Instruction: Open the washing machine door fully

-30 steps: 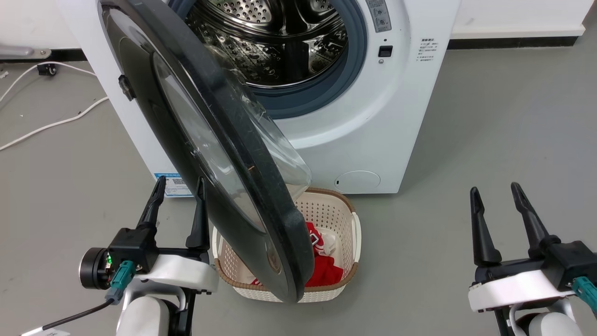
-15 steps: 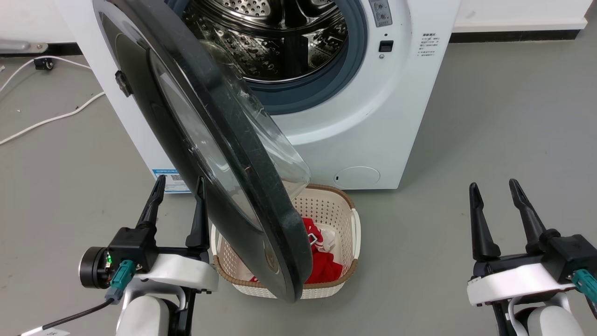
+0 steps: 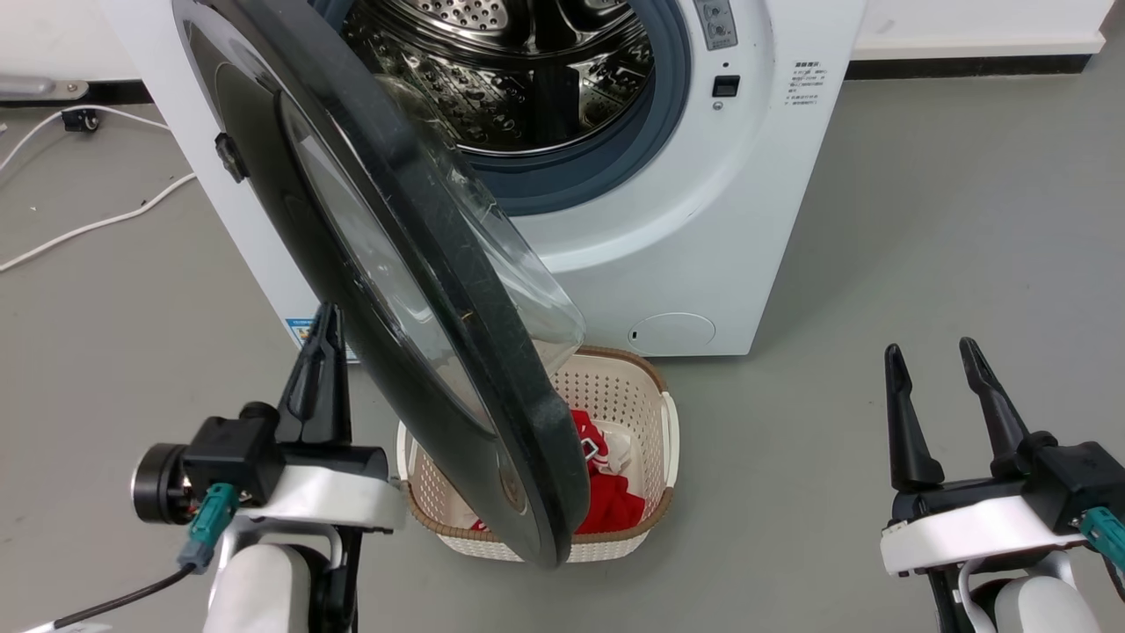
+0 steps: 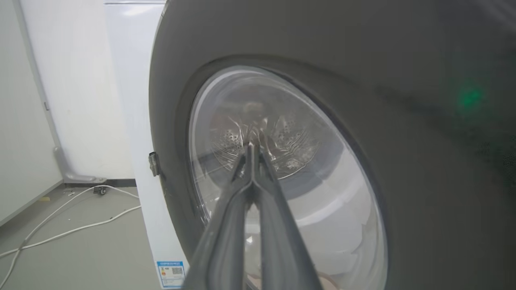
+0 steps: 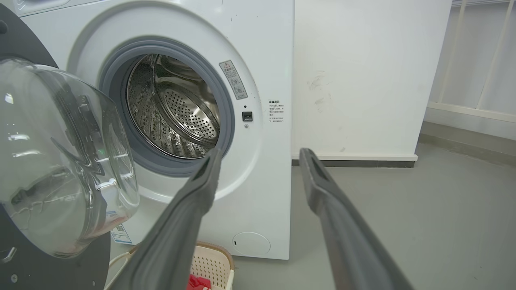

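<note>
Basket point(image 3: 655, 387) under door point(image 3: 290, 202) — machine point(image 3: 747, 220) behind

Left gripper point(image 3: 325, 316): two long black fingers point(image 3: 312, 396) that taper to thin tips; they read dull grey on my wrist feed.
Right gripper point(image 3: 930, 350): the same black pair, pointed, thicker at the root.
Wrist blocks point(image 3: 233, 448): boxy matte black housings behind the fingers.
Cuffs point(image 3: 330, 497): smooth white shells with rounded edges.
Connectors point(image 3: 202, 520): teal plugs; I can make out one on each wrist.
Cable point(image 3: 114, 602): black lead running from the left plug.
End cap point(image 3: 156, 483): round, black, with a paler rim, on the left wrist.
Forearms point(image 3: 255, 602): pale, glossy, rounded.
</note>
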`<state>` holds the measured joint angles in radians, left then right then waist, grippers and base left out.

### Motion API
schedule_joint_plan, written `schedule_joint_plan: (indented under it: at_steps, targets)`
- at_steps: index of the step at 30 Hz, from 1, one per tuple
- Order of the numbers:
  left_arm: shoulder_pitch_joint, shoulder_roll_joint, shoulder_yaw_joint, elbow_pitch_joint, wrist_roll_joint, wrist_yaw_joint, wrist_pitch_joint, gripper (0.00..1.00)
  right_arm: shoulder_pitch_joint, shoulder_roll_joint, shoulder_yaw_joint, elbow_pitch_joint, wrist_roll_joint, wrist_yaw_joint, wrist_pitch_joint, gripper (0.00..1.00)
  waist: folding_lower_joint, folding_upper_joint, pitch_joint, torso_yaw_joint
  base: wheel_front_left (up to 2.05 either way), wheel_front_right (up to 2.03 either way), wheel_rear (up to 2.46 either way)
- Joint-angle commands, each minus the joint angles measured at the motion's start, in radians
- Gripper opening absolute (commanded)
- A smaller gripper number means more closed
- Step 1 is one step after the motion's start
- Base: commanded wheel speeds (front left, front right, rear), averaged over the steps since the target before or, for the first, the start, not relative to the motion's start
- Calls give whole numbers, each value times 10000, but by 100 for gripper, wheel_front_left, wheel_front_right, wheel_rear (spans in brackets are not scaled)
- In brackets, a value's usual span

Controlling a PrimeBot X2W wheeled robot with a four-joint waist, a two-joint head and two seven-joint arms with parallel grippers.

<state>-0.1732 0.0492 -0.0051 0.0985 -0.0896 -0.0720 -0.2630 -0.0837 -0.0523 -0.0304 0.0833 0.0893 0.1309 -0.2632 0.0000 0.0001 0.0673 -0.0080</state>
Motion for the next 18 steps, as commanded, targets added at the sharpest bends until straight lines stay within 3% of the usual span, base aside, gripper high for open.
schedule_joint_plan:
  at_steps: [1,12,18]
  targets:
    - [-141,17,29,-263,-4,25,-27,0,-90,33,-9,5,76,-3,-19,100,0,-1,6,14,0,0,0]
    - [-687,17,288,-3378,184,440,-25,0,-47,30,-57,90,185,-3,-19,100,0,-1,-55,88,0,0,0]
    - [-1150,15,-306,-5484,270,364,-25,0,-50,30,-58,136,253,-3,-19,100,0,-1,-63,66,0,0,0]
